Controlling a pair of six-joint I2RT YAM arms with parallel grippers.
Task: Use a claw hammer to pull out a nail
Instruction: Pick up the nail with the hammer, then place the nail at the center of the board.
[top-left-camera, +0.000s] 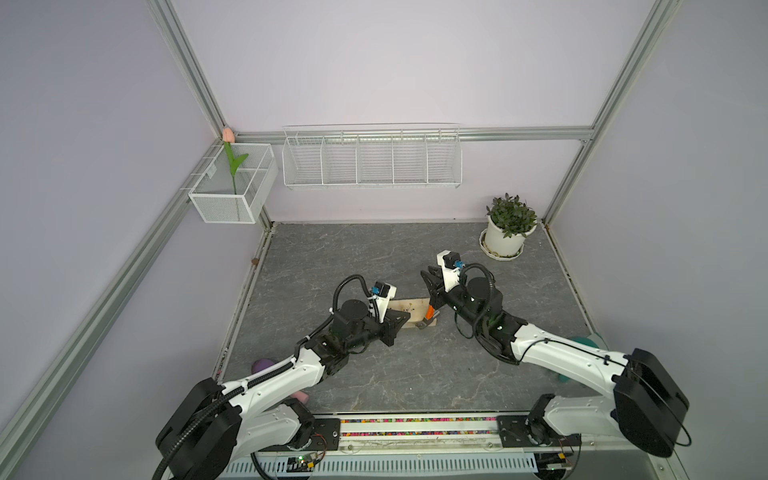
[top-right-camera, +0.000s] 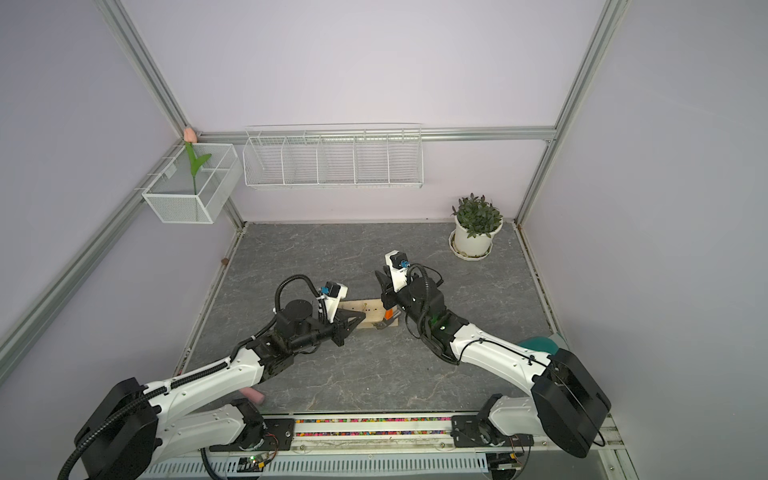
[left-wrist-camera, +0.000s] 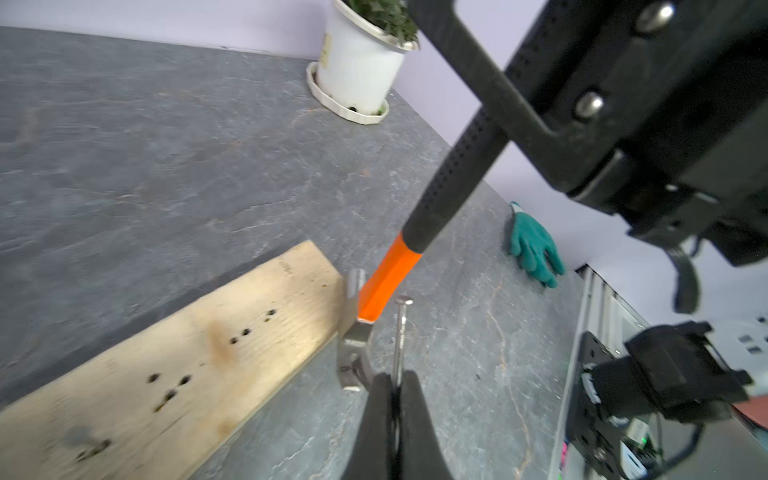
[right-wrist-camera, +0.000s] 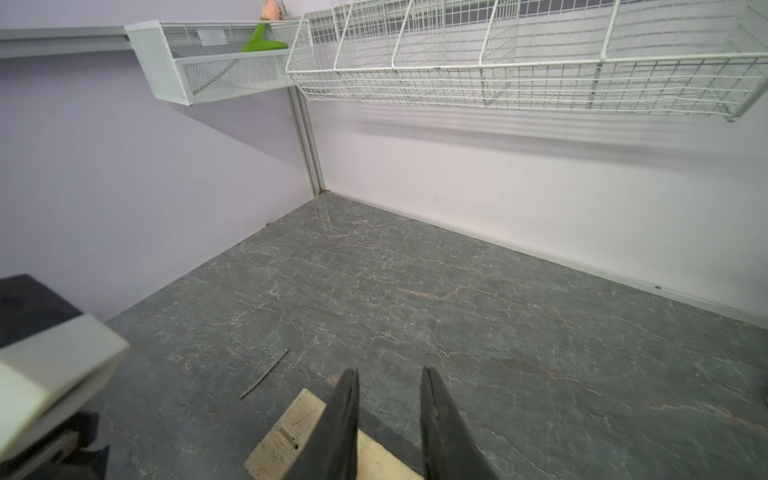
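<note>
Claw hammer (left-wrist-camera: 453, 166) is standing head-down at the end of a wooden board (left-wrist-camera: 199, 365) lying on the counter (left-wrist-camera: 166, 145), with its handle slanting upward. Right tool (top-left-camera: 429, 276) is clamping the black handle partway up, jaws narrow around it. Left tool (left-wrist-camera: 397, 376) is pinching a nail (left-wrist-camera: 400, 336) upright between its closed tips, just beside the hammer's steel head. Dark holes are showing in the board's face. Thin metal pin (right-wrist-camera: 264, 374) is lying loose on the counter near a board corner. Green glove (left-wrist-camera: 534, 249) is lying near the counter's edge.
</note>
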